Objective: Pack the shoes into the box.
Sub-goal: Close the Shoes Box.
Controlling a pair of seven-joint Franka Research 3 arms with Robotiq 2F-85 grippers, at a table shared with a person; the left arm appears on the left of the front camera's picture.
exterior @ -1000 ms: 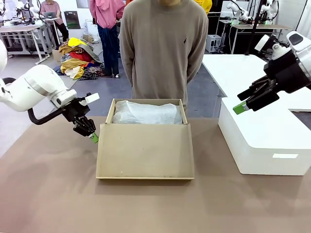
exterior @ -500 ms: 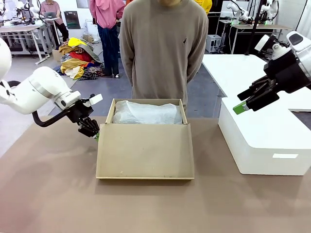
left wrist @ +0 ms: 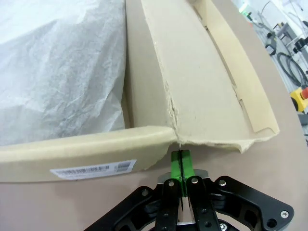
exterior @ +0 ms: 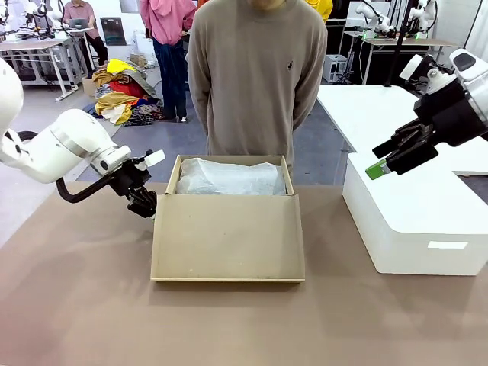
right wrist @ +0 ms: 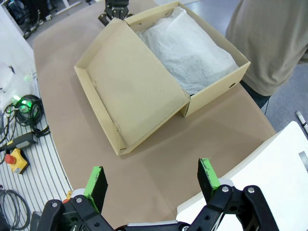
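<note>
The box (exterior: 229,177) stands mid-table, tan cardboard, with its lid (exterior: 227,236) folded flat toward me. White tissue paper (exterior: 229,178) fills the box, and the shoes are hidden. My left gripper (exterior: 149,207) is shut, with its tips against the box's left corner where the lid hinges. In the left wrist view the shut green pads (left wrist: 180,159) touch a torn cardboard corner (left wrist: 175,134). My right gripper (exterior: 375,160) hangs open and holds nothing, high above the right side of the table. Its wrist view shows the gripper (right wrist: 152,177) off to the side of the box (right wrist: 216,72) and lid (right wrist: 130,82).
A person in a beige sweater (exterior: 255,69) stands at the far edge behind the box. A large white box (exterior: 415,221) sits on the right side of the table. Bare brown tabletop (exterior: 229,320) lies in front of the lid.
My left gripper has moved right, from beside the lid's left edge to the box's hinge corner. The right arm has stayed still.
</note>
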